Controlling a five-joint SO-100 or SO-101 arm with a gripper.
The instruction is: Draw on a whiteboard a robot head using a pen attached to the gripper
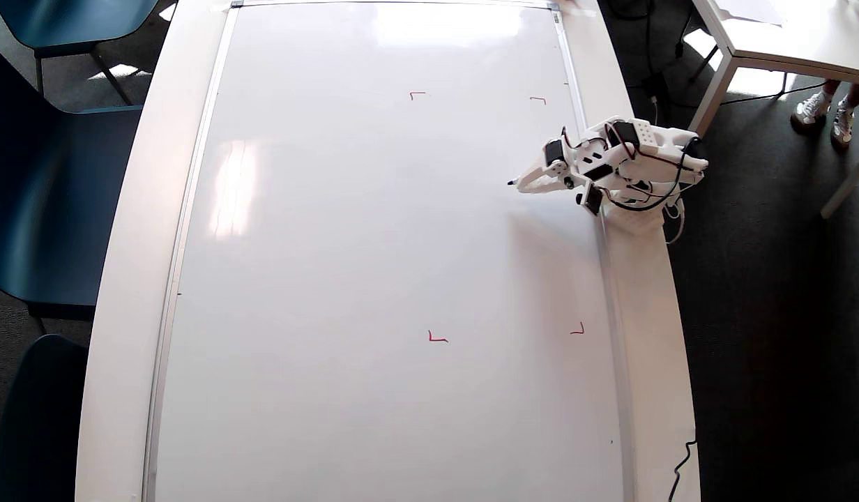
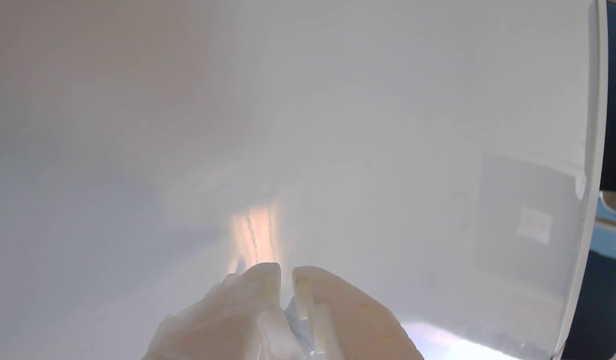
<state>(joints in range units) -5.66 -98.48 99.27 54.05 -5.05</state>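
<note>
My tool [image 1: 534,183] nearly closed around the pen [image 1: 514,182], tip poised over blank whiteboard [image 1: 374,244] inside red corner marks [image 1: 437,338] to start.

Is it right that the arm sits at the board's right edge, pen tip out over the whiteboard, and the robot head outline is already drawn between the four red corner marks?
Not quite. In the overhead view the whiteboard is still blank between the red corner marks; no robot head is drawn yet. The rest holds: the arm sits at the right edge and the gripper points the pen over the board.
</note>
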